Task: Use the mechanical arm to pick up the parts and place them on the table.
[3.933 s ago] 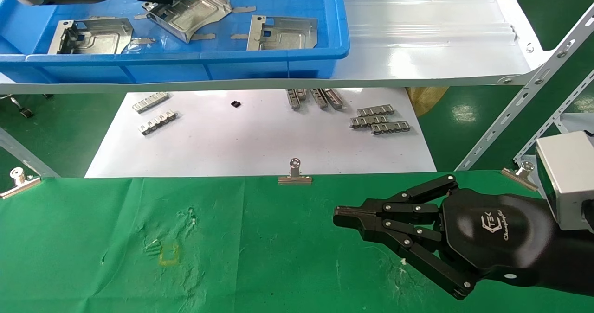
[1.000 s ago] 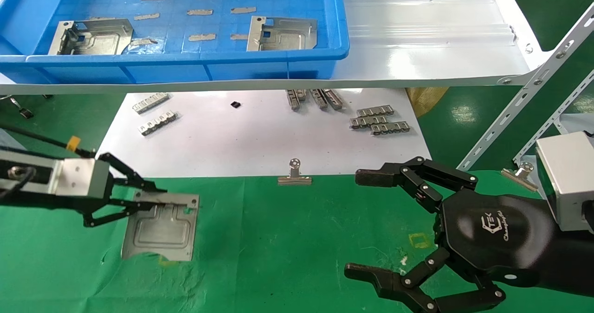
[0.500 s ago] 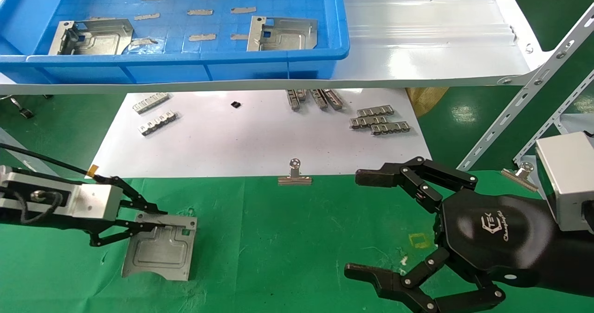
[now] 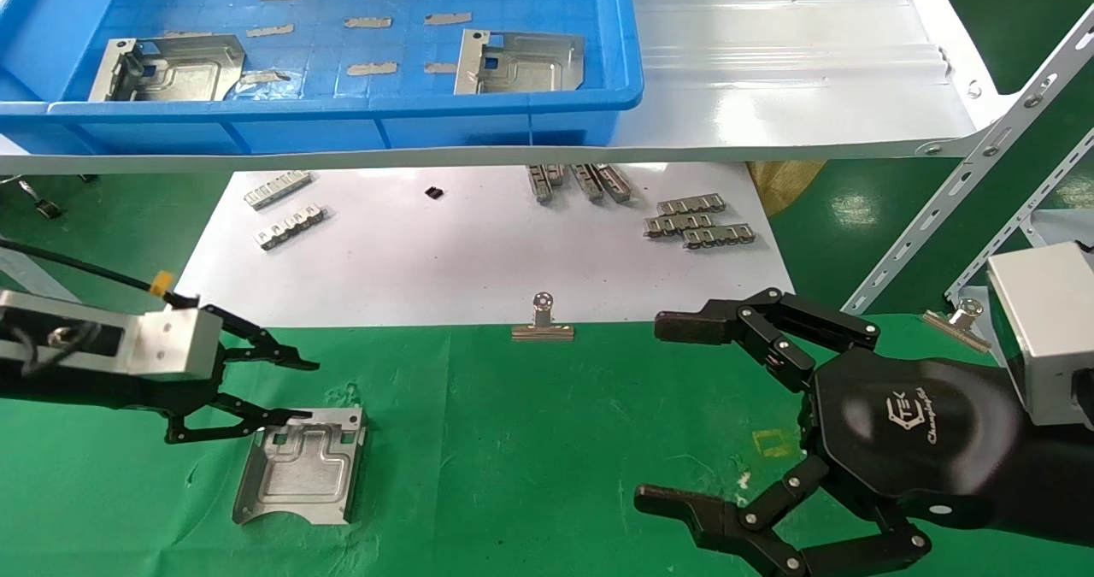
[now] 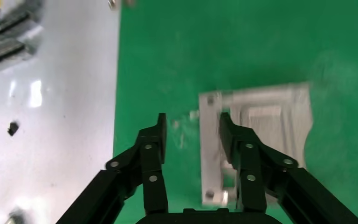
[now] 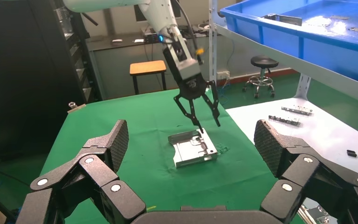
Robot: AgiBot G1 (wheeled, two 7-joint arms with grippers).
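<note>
Lying flat on the table (image 4: 530, 440), 1 part (image 4: 301, 466) sits just under the spread left gripper (image 4: 286, 389). Thin, stiff, probably slick metal: pinch its folded edge. 2 parts remain in the tray (image 4: 342, 107). Right gripper (image 4: 684, 415) idles, spread.

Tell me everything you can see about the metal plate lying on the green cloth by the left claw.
The metal plate is a flat, roughly square piece of silver stamped sheet metal with a stepped embossed groove, a curved cut at one near corner and a folded edge with a slot and holes along its far side. It lies flat on the wrinkled green cloth, at its left part. The left claw is open just above the plate's folded edge, not gripping it; the wrist view shows one finger over that edge. Whether it touches is unclear.
</note>
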